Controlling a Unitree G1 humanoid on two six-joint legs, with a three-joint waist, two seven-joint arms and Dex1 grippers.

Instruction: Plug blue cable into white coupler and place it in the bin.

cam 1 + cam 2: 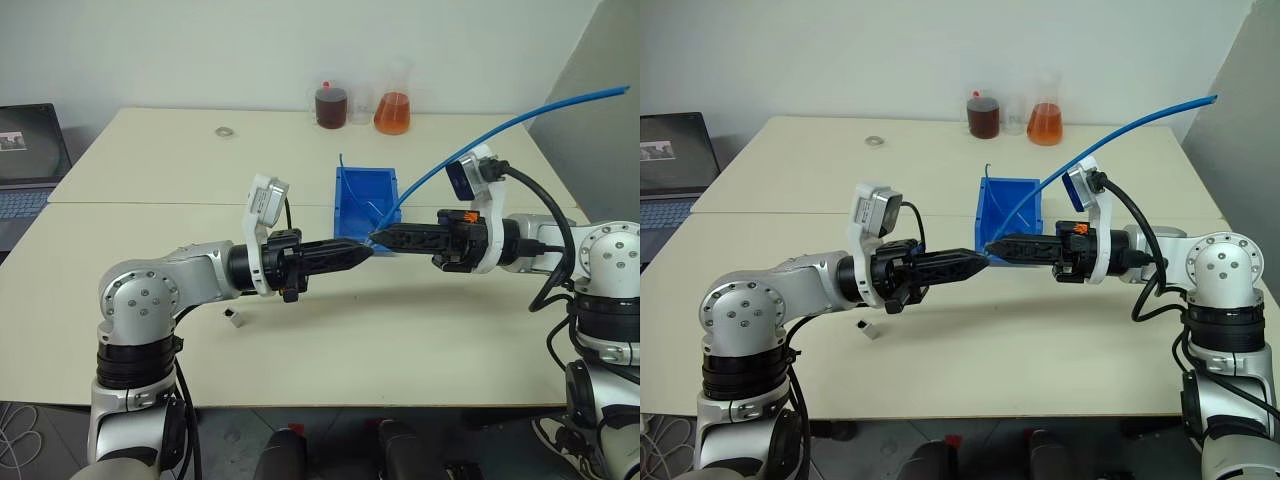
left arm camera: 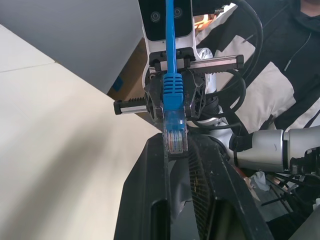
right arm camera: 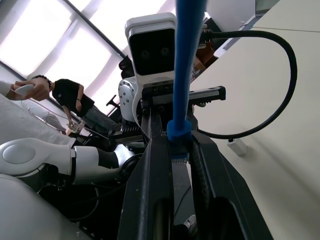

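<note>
My two grippers meet tip to tip above the table, just in front of the bin [image 1: 350, 195], a blue open tray. The blue cable [image 1: 480, 140] arcs in from the upper right and ends between them. Its clear plug [image 2: 175, 134] points down into the tips of my left gripper [image 1: 360, 251], which is shut on it. My right gripper [image 1: 377, 240] is closed around the cable's blue boot [image 3: 179, 131] just behind the plug. The white coupler [image 1: 235, 319] lies loose on the table under my left forearm, apart from both grippers.
At the table's far edge stand a flask of dark liquid [image 1: 331, 106], a clear beaker [image 1: 360, 100] and a flask of orange liquid [image 1: 392, 111]. A small ring [image 1: 225, 131] lies at the back left. A laptop [image 1: 25, 160] sits off to the left.
</note>
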